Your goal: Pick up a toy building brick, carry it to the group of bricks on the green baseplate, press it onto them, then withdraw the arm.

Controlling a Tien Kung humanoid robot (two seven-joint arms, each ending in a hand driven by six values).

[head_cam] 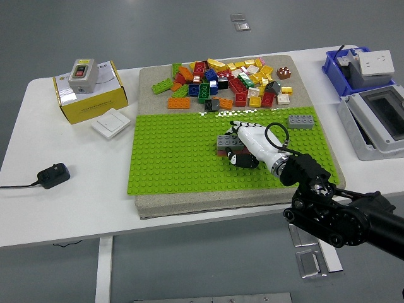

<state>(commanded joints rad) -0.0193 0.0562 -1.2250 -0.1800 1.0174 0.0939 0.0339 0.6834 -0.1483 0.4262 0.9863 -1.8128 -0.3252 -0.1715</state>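
No legible text, brand or number anywhere; print on the yellow box [90, 96] too small and blurred to read.

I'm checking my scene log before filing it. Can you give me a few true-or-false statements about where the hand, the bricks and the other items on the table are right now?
1. The right hand rests on the brick group on the green baseplate. True.
2. A lone grey brick sits on the baseplate's far right corner. True.
3. The loose brick pile lies on the near side of the baseplate. False: it lies beyond the baseplate's far edge, on the beige mat.
4. The yellow box stands right of the mat. False: it stands left of it, with a grey switch box on top.
5. The black power adapter lies at the table's left. True.
6. The left arm reaches over the baseplate. False: it is out of view.
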